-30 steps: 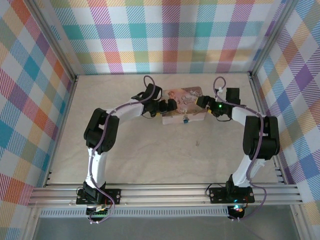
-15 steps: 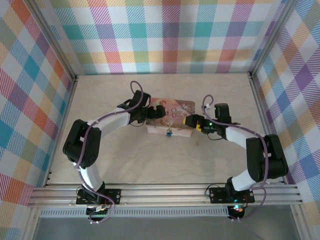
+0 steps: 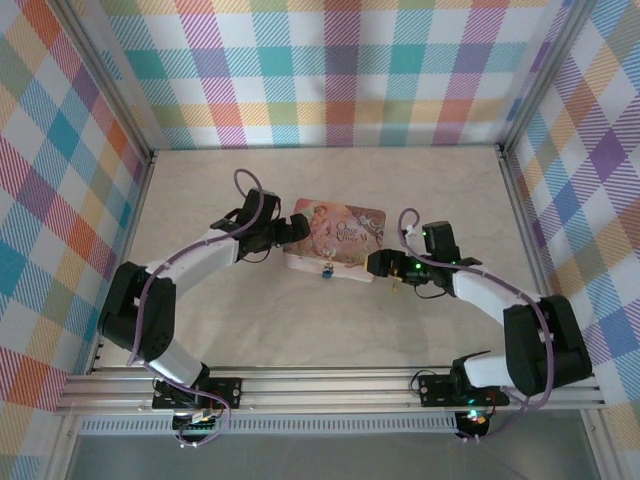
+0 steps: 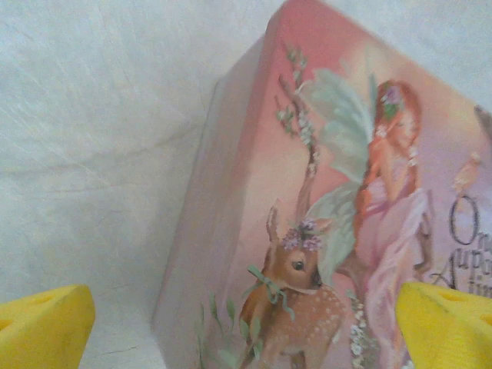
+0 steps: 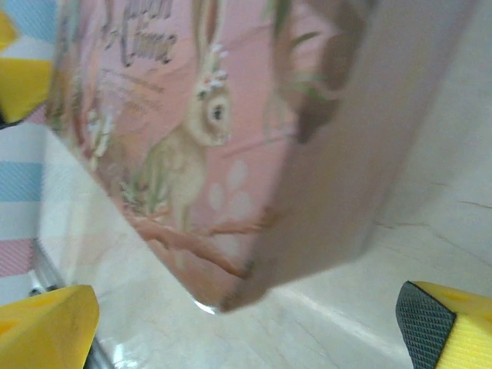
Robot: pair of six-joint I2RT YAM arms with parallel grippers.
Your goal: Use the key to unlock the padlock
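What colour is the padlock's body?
Blue. The padlock shows best in the top external view, on the near side of the pink tin.

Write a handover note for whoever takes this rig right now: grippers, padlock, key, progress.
Fingers open on both: left gripper at the tin's left end, right gripper at its right end, holding nothing.
The padlock hangs at the tin's near edge.
A sliver by the right gripper may be the key; too small to be sure.
Done: nothing yet.
Left: pick up key, insert, turn.
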